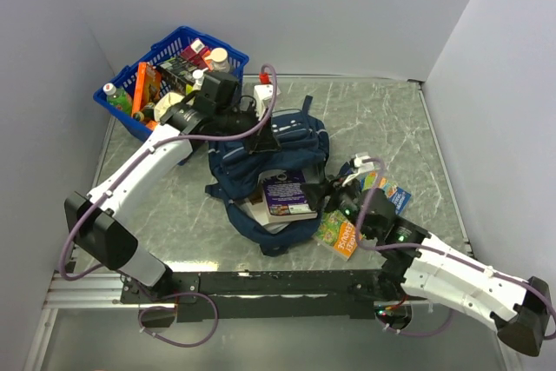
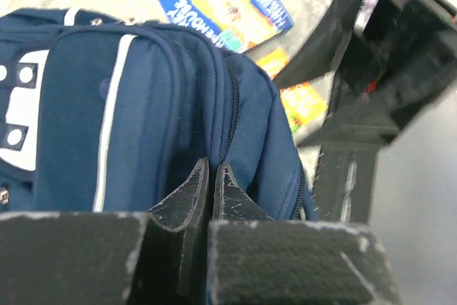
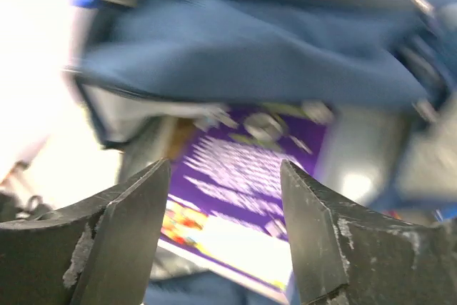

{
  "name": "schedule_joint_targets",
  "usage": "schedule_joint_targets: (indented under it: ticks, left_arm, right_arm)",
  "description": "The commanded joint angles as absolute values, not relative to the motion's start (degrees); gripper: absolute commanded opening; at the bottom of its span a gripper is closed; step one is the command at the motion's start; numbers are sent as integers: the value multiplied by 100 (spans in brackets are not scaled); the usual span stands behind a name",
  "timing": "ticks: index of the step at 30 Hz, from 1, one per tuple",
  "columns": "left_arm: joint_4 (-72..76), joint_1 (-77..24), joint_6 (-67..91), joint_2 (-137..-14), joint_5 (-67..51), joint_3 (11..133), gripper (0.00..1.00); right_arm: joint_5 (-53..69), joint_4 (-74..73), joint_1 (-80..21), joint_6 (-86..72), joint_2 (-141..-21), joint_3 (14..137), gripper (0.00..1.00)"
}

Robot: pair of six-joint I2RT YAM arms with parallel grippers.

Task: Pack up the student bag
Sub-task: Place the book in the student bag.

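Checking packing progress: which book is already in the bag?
The purple book, lying in the open student bag; the blue booklet and the orange-green booklet lie on the table beside it.

Your right wrist view's smeared: purple book (image 3: pixel 243 176) and student bag (image 3: pixel 250 62) above it at twelve o'clock, both blurred. Overhead, the bag covers the book's twelve o'clock edge.

Overhead view; wrist views close on student bag (image 1: pixel 304 143)

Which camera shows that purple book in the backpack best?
The top external view: the purple book sits sharp in the open student bag. The right wrist view shows it close but blurred; the left wrist view shows none of it.
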State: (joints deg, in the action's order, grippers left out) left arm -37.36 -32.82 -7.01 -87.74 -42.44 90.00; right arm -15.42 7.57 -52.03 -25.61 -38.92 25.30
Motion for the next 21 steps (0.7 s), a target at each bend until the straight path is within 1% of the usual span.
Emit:
schedule_joint_targets:
  ticks: [1,2,3,5,6,9,10,11,14,16,21]
  left_arm:
    - [-3839,-2928,-1624,-8534,-3771,8886,1]
    - [-3997,-2875,-1696,-8525,-3779,8807,1]
    - [-4051,-2831,-1792,-8517,-3710,8746,1]
    - [-3991,-2795,-1854,-8377,-3683,8526,1]
    - [-3929,-2786,-1854,-8245,-3665,8447,1]
    - [-3797,-2795,-1793,-8086,-3726,8288,1]
    - [-3806,-2786,-1784,-8077,-3753,8297,1]
    - [-3867,-2795,-1793,-8068,-3770,8297,1]
    - [-3885,-2795,-1810,-8051,-3841,8262,1]
    - [-3858,-2795,-1811,-7998,-3867,8201,1]
    - [-3867,-2795,-1819,-7919,-3964,8174,1]
  right_arm:
    - [-2618,-2395,-5212,-4163,-4025,2891,75]
    - [-2637,-2765,-5229,-4410,-4078,3083,77]
    - [-2672,-3760,-5221,-5091,-4174,3189,80]
    - [-2760,-4759,-5221,-6355,-4280,3409,82]
    - [-2768,-5425,-5221,-6668,-4306,3462,85]
    - [-2698,-6045,-5221,-7408,-4019,3490,90]
    - [-2690,-6064,-5212,-7531,-3877,3437,92]
    - [-2655,-6064,-5212,-7732,-3615,3280,100]
    - [-2654,-6004,-5177,-8050,-3279,2954,100]
    - [-2602,-5732,-5159,-8033,-3261,2735,100]
    - [-2365,-5090,-4888,-7910,-3963,2505,100]
